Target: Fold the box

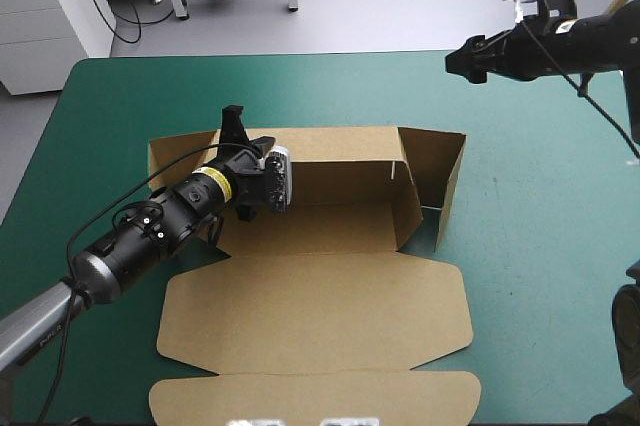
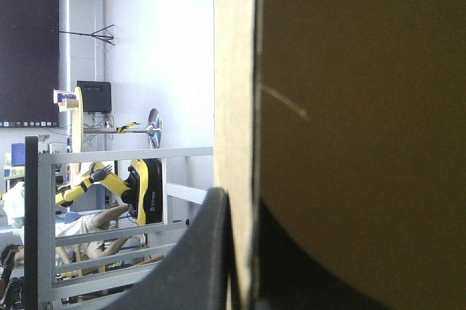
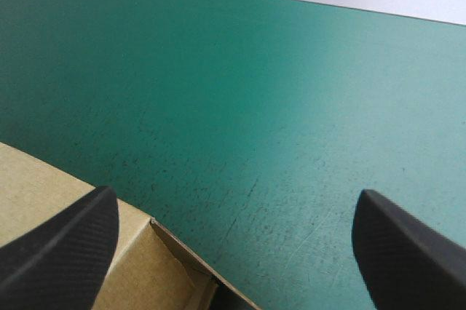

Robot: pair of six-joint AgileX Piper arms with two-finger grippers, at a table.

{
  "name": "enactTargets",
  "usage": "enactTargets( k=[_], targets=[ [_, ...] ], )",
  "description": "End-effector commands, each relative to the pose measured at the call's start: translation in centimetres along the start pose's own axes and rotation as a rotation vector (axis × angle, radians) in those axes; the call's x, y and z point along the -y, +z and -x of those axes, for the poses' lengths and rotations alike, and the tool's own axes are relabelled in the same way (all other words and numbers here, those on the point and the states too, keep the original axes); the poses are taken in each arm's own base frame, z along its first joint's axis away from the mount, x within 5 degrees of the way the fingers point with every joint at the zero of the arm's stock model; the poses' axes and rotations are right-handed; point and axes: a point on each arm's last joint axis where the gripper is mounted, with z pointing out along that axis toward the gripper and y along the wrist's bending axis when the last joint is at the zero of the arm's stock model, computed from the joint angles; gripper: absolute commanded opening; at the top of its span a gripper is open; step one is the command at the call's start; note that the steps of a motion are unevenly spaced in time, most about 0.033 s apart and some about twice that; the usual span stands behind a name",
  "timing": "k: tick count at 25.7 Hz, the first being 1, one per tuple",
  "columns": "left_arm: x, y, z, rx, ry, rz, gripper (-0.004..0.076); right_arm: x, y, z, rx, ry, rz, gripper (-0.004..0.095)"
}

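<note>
leftward first, the left gripper (image 1: 236, 129) is found at the left part of the box (image 1: 320, 231), carried by an arm that is stretched in from the near left corner of the table. its black fingers are clamped on the raised back wall (image 1: 340, 181), close to that wall's left end. in the left wrist view the brown board (image 2: 349, 106) is seen standing between the two fingers of the left gripper (image 2: 240, 212), one finger laid against each face, with hardly any gap left. just left of the gripper a short flap (image 1: 175, 158) is seen at the wall's end; whether it is raised or flat cannot be told.

the box is placed in the middle of the teal-green cover (image 1: 540, 246), with its floor flat and its back wall stood up along the far side. toward the near edge the lid (image 1: 320, 311) is laid flat, and its tuck flap (image 1: 310, 396) is spread out beyond it, at the table's near edge. at the box's right end the side wall (image 1: 432, 171) is raised.

further right, the right gripper (image 1: 455, 63) is held up over the far right part of the table, apart from the box and touching nothing. in the right wrist view its fingers (image 3: 65, 244) are shown spread wide, nothing being held in the right gripper (image 3: 237, 197), with bare cover (image 3: 255, 70) ahead and a corner of the box (image 3: 51, 201) under one finger.
</note>
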Motion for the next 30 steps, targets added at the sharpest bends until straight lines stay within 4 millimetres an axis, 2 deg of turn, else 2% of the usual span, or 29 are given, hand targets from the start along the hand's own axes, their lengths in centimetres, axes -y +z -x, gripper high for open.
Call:
enactTargets(
  k=[1, 7, 10, 14, 18, 22, 26, 30],
  targets=[
    [-0.2, -0.2, 0.4, 0.01, -0.05, -0.001, -0.001, -1.0, 1.0, 1.2, 0.065, -0.036, 0.051, 0.08],
    [-0.1, -0.2, 0.4, 0.006, -0.072, -0.007, -0.001, 0.6, 7.1, 0.4, -0.013, 0.004, 0.072, 0.08],
    [-0.1, -0.2, 0.4, 0.006, -0.073, -0.007, -0.001, 1.6, 9.4, -0.4, -0.067, 0.046, 0.082, 0.0784],
    [-0.1, -0.2, 0.4, 0.006, -0.074, -0.008, -0.001, 2.3, 11.3, -1.5, -0.153, 0.081, 0.109, 0.0746],
    [-0.1, -0.2, 0.4, 0.006, -0.08, -0.01, -0.001, 2.3, 11.9, -2.5, -0.236, 0.095, 0.14, 0.0695],
    [0.0, -0.2, 0.3, -0.006, -0.086, -0.023, -0.001, 2.8, 11.9, -2.8, -0.263, 0.138, 0.08, 0.0641],
    [0.1, -0.2, 0.3, -0.011, -0.086, -0.028, -0.001, 2.8, 11.1, -3.0, -0.274, 0.15, 0.031, 0.0642],
    [0.1, 0.0, 0.3, -0.011, -0.088, -0.03, -0.001, 2.2, 9.6, -4.6, -0.317, 0.094, 0.024, 0.0642]
  ],
)
